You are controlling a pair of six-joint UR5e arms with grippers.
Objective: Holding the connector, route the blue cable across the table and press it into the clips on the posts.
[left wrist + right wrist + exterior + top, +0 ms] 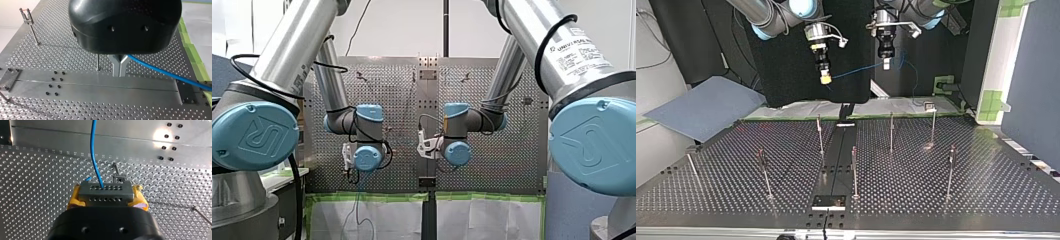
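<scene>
Standing nearest in the top view, a row of thin posts (854,172) rises from the perforated counter (986,195). A dark centre strip (836,160) runs away between them, with a small plate (828,201) bolted at its near end. A second row of posts stands behind, and the left wrist view shows one post topped by a forked clip (26,15). A grey-blue sheet (701,107) lies off the counter at the top view's left.

Farther back, above the counter's far edge, both hands hang well clear of the posts. My right hand (825,77), at the top view's left, is closed on the connector (105,192). Its own wrist view shows the yellow pads (75,197) pressed against both ends of the grey, many-holed block. The blue cable (861,71) leaves one of those holes and crosses in a nearly straight line to my left hand (886,64), at the top view's right. That hand's metal fingers (117,71) are drawn together with no gap showing. The cable comes out just beside them, gripped there. Past the left hand the cable hangs down in a loose loop, its far end running to the clip on the back right post.
</scene>
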